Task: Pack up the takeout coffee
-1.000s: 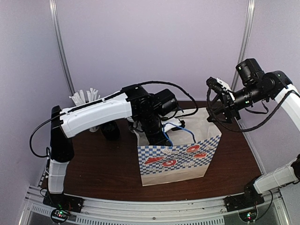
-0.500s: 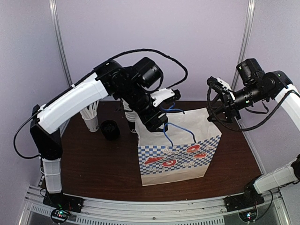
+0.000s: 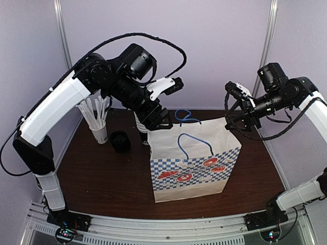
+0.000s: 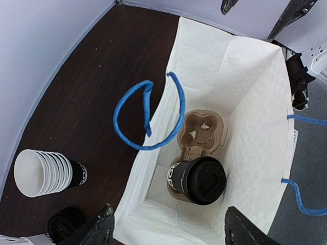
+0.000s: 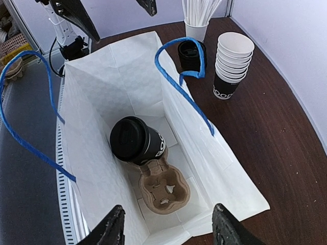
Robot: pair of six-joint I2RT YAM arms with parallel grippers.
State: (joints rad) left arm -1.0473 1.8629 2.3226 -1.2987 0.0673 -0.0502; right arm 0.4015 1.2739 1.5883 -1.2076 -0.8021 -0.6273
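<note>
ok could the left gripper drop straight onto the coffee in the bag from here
Probably yes. The left gripper hangs open above the bag's open mouth, and the coffee stands in the carrier, lid exposed. Only the blue handle loops near the path.

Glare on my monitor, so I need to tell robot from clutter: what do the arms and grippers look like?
The left arm and right arm have white shell links with black joints and wrists. A thin black cable loops along the left arm, and another trails under the right. The left gripper and right gripper have dark, tapered fingers. No markings are legible.
</note>
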